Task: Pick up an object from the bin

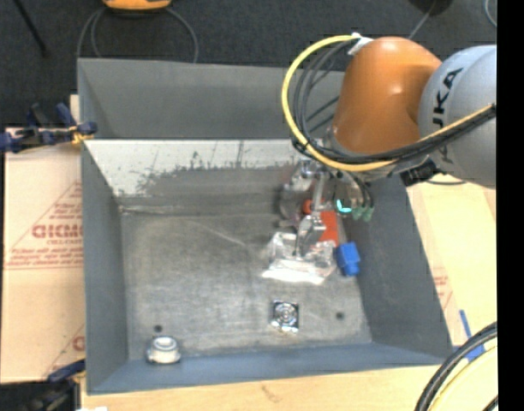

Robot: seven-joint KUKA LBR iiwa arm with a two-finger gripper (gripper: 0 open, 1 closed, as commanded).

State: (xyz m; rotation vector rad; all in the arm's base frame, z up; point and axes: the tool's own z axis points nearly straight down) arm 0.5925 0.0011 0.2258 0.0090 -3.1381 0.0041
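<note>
Scanning from the left: the bin (202,229) floor is mostly bare there, with one small white round cap (163,349) lying alone in the front-left corner. Next, toward the middle front, we see a small silvery square piece (285,315), lying flat and well apart from the cap.

Just behind it, right of centre, a crumpled clear plastic packet (289,268) lies on the floor. Its long axis runs roughly left-right along its front edge. It's too crumpled for us to call which way it points.

The gripper (309,234) comes straight down on the packet's rear right part. We cannot tell how far open it is, or whether it has hold of anything.

Crowding it on the right are an orange-red block (330,227) just behind the packet, beside the gripper, and a small blue piece (348,259) touching the packet's right end. The arm's orange cover (386,92) hangs above that cluster.
</note>
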